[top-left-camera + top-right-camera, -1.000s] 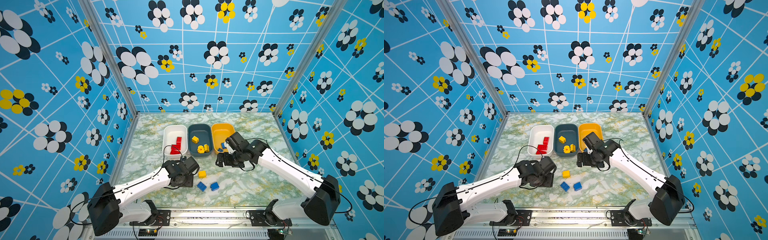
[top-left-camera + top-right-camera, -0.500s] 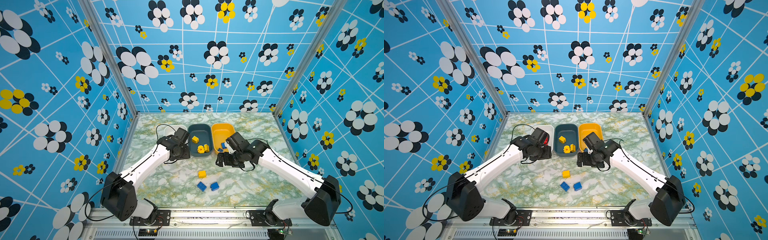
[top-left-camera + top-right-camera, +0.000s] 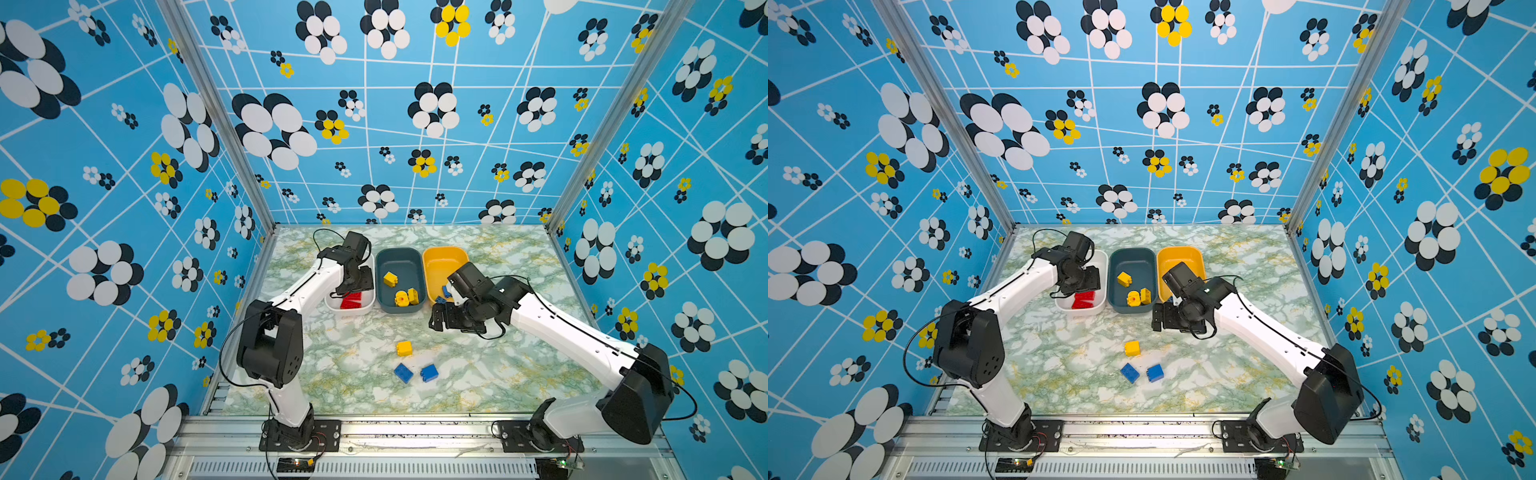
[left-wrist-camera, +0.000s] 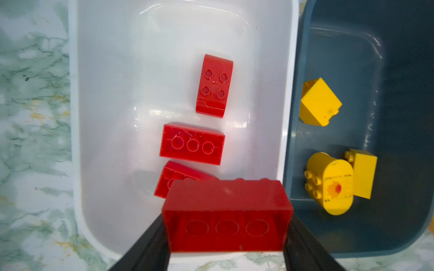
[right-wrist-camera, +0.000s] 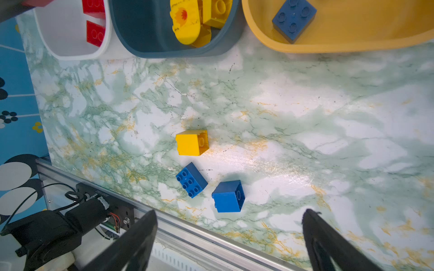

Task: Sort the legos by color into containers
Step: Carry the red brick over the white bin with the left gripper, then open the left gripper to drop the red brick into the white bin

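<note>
The left claw (image 4: 226, 237) is clamped on the two short ends of a red brick (image 4: 226, 201), so the brick's long axis runs from jaw to jaw. Straight beneath it lies the white tub (image 4: 112, 89). The brick's length lies across the tub's width, one end close to the tub wall that meets the teal tub (image 4: 352, 35). How high it hangs above the tub floor is hard to judge. Three red bricks (image 4: 192, 143) already lie in the white tub. The coming move is probably a plain release, and that near wall is the thing to clear.

The right claw (image 5: 229, 218), jaws wide and empty, hovers over the tabletop (image 5: 305, 105), beyond the teal tub from the white tub. It is the nearer one to the loose yellow brick (image 5: 192, 142) and two blue bricks (image 5: 191, 180).
</note>
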{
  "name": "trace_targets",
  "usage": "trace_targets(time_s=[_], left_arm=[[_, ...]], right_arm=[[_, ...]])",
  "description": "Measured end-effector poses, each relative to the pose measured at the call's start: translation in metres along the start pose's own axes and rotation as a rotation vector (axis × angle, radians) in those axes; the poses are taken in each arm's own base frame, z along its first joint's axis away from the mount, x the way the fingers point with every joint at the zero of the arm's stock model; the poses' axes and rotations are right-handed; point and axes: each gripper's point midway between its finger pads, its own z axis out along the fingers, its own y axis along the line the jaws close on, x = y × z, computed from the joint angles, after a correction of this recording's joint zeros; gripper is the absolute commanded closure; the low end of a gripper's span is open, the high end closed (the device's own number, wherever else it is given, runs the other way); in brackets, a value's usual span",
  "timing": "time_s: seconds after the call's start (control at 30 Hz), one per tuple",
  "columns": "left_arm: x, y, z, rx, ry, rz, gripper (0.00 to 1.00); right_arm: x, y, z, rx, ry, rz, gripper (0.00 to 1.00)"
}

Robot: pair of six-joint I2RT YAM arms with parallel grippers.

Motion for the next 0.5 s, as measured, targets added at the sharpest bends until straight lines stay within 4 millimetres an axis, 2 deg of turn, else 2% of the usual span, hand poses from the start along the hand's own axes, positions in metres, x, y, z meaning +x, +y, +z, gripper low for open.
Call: trace_targets(time_s=[0.2, 0.5], left_arm=[[-0.013, 0.014, 0.018, -0.039, 0.012, -0.005, 0.32], [-0.025, 0.024, 0.025, -0.066, -0.002, 0.003, 0.11]], right_arm=[[-0.002, 0.000, 0.008, 0.011, 0.019, 0.000, 0.03], [0.002, -0.001, 0.019, 0.021, 0.056, 0.004, 0.03]])
